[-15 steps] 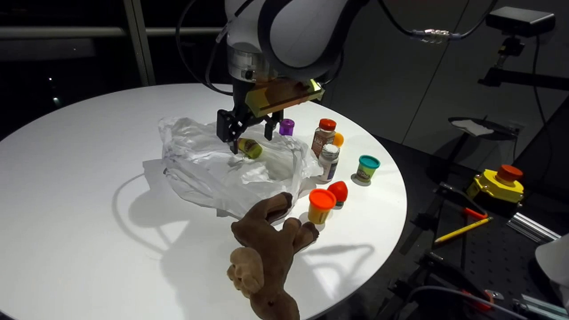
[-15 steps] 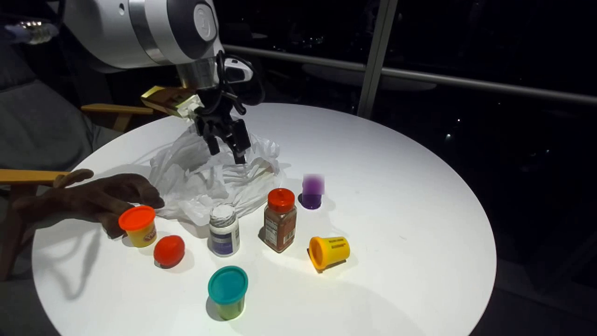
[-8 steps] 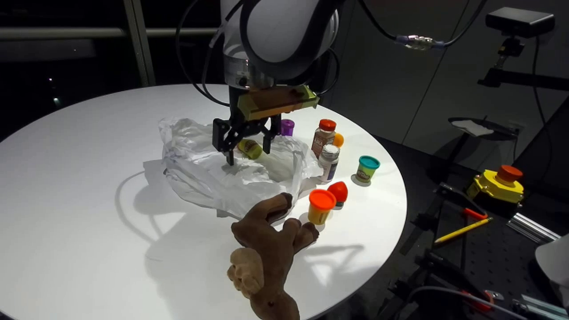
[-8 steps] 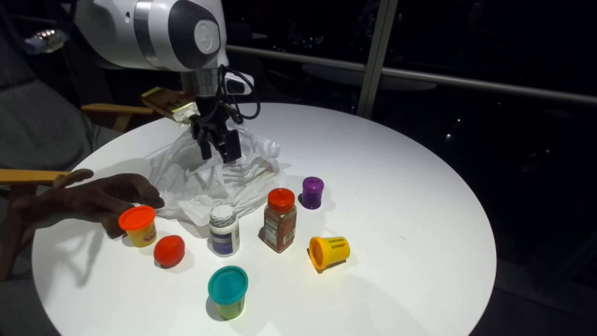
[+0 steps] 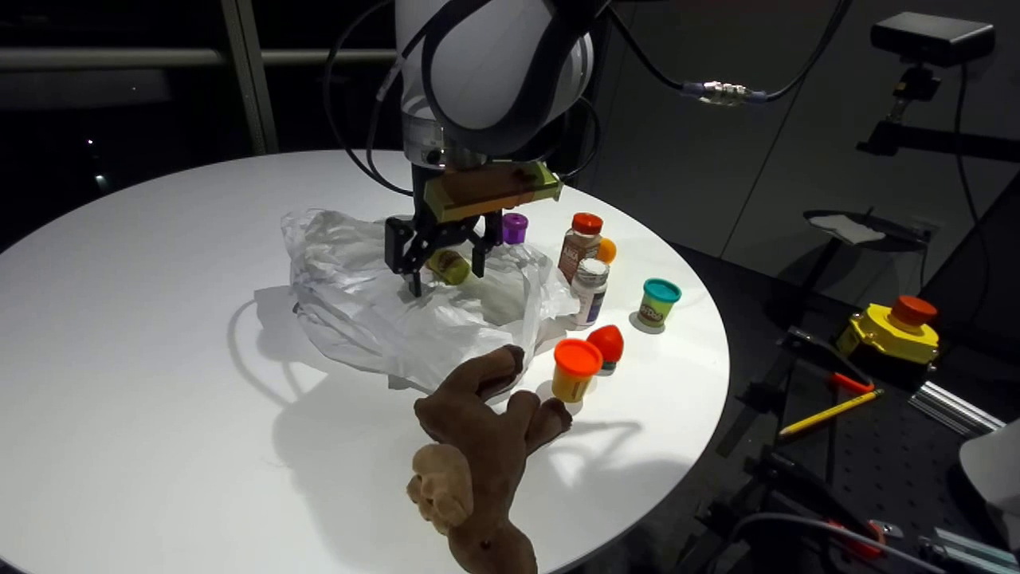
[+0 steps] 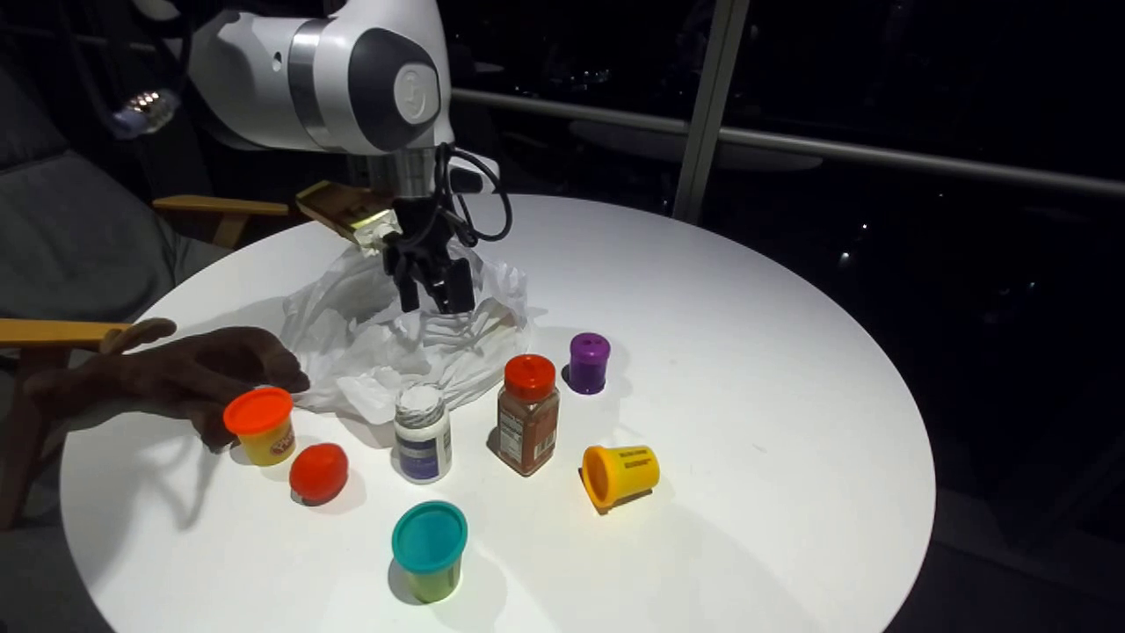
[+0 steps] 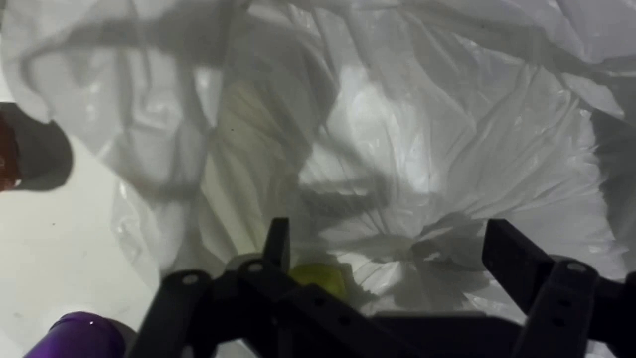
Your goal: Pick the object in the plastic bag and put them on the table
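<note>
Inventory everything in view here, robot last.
table: one, white, centre
plastic bag: one, whitish, on table
greenish tub: one, olive, in bag folds
plush: one, brown, beside bag
orange-lidded tub: one, yellow, by plush
bottle: one, white, beside bag
roundish toy: one, red, near bottle
spice jar: one, brown, near bottle
small jar: one, purple, near bag
tipped tub: one, yellow, near spice jar
teal-lidded tub: one, green, near edge
stop button: one, red, off table
pencil: one, yellow, off table
camera: one, black, off table
chair: one, grey, off table
other clutter: several, mixed, off table
arm: one, whitish, above table
claw: one, black, open above bag
</note>
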Controlling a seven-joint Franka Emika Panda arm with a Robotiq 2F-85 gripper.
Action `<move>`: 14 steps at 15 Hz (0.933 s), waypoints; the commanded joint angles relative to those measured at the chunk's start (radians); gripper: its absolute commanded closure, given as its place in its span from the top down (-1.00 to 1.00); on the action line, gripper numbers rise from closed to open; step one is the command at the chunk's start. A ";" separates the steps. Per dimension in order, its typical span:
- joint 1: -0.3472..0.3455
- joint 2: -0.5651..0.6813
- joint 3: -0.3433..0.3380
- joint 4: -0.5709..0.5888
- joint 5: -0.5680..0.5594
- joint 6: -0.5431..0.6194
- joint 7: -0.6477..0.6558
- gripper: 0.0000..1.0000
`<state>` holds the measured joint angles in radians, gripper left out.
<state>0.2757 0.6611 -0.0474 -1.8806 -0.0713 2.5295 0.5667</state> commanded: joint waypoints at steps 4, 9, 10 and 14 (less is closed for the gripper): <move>0.052 0.042 -0.067 0.091 -0.039 -0.072 0.041 1.00; 0.060 0.065 -0.085 0.137 -0.062 -0.084 0.050 1.00; 0.061 0.070 -0.087 0.147 -0.064 -0.085 0.052 1.00; 0.061 0.095 -0.091 0.187 -0.065 -0.104 0.057 1.00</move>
<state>0.3220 0.7244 -0.1221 -1.7586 -0.1144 2.4633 0.5946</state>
